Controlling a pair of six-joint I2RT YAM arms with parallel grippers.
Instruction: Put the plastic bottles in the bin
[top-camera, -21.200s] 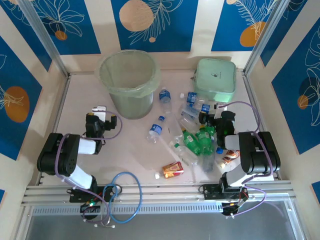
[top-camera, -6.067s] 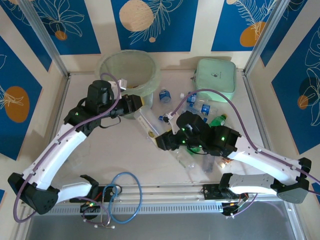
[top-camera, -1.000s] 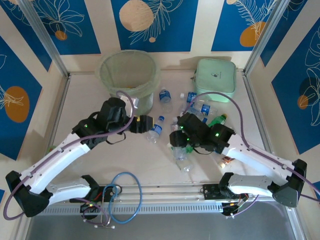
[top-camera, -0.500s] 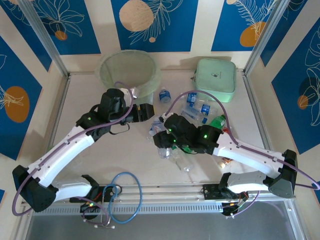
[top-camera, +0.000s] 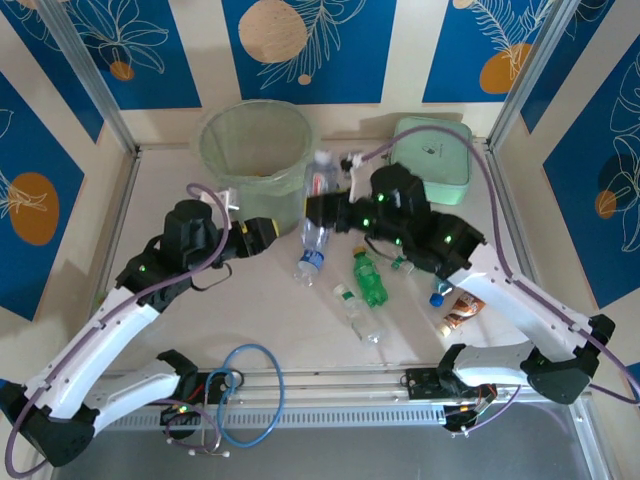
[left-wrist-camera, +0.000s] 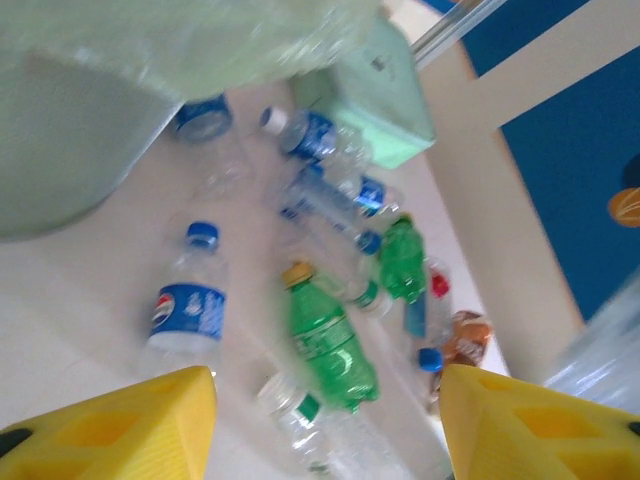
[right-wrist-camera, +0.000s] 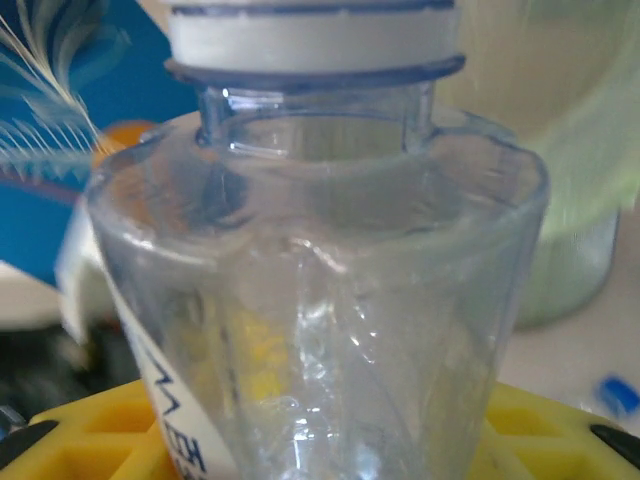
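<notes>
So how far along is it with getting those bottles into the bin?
I can't tell what the bin already holds. In hand: the right gripper grips a clear white-capped bottle beside the bin. Left to do: a blue-labelled bottle, a green bottle and several more lie on the table, and the left gripper is open, empty.

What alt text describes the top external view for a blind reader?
The right end effector holds a clear bottle beside the green bin; the left end effector hangs open nearby, and other bottles lie on the table.
</notes>
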